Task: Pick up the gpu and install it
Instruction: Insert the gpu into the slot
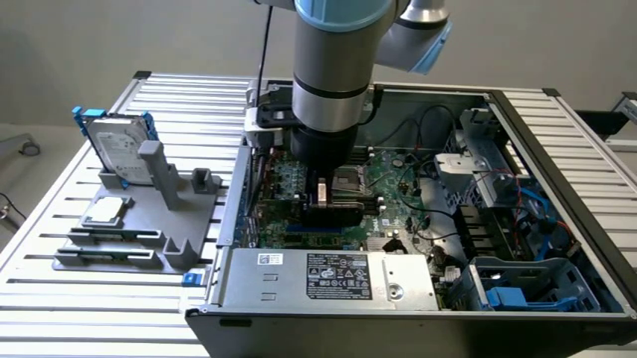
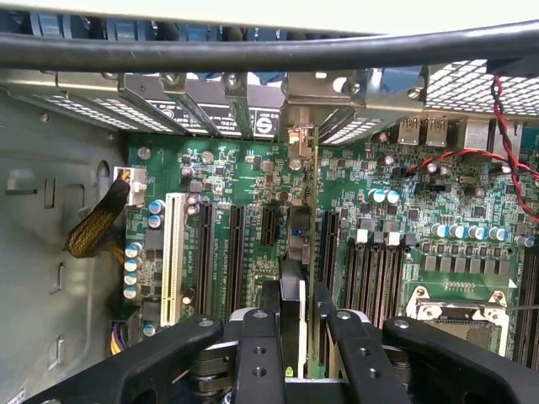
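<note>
My gripper [image 1: 327, 206] is down inside the open computer case [image 1: 557, 149], low over the green motherboard [image 1: 398, 179]. In the wrist view its black fingers [image 2: 259, 341] are shut on the gpu [image 2: 293, 295], a thin card seen edge-on and standing upright. The card runs along a long black expansion slot [image 2: 323, 244]. Its silver end bracket [image 2: 301, 126] reaches the row of slot covers at the case's rear wall. I cannot tell whether the card's lower edge is seated in the slot.
A grey fixture [image 1: 130, 250] at the exterior view's left holds a silver hard drive in a blue frame [image 1: 118, 149] and a small CPU chip [image 1: 107, 211]. The power supply [image 1: 329, 276], drive cage [image 1: 518, 287], white slot [image 2: 174, 252], CPU socket [image 2: 455, 311] and red wires [image 2: 505, 160] surround the card.
</note>
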